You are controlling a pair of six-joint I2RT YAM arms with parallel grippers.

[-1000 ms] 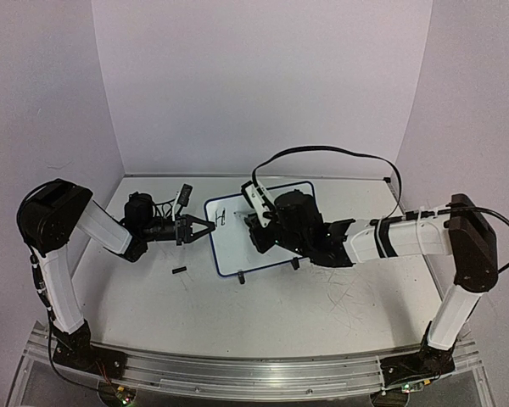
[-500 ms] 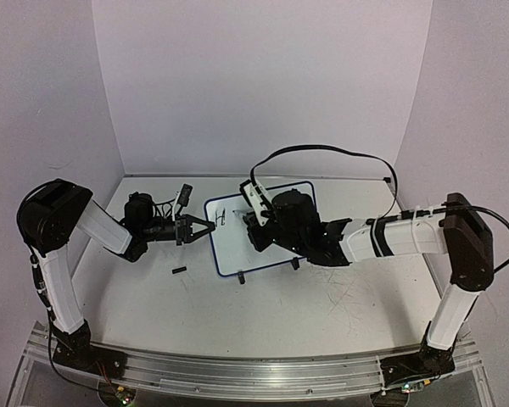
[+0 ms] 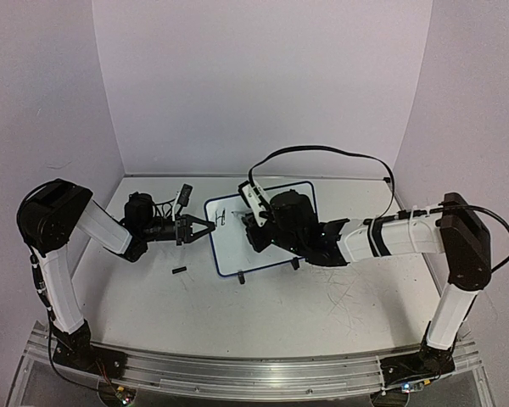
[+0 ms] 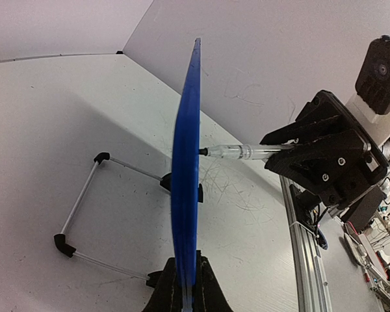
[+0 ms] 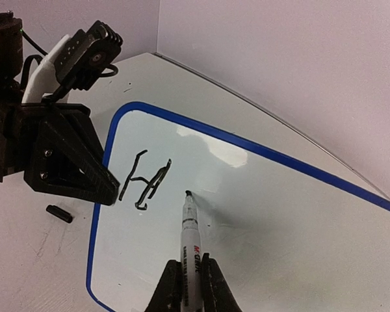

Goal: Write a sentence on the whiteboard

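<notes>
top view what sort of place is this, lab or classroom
Probably a robot lab's test cell: plain walls boxing in a scuffed white table, a left arm and right arm bolted to a metal rail, a whiteboard between them.

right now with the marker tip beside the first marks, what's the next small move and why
Probably a short stroke down the whiteboard to start the next letter. The right gripper is shut on the marker, whose tip sits at the board just past the written marks, and the left gripper clamps the board's edge.
</notes>
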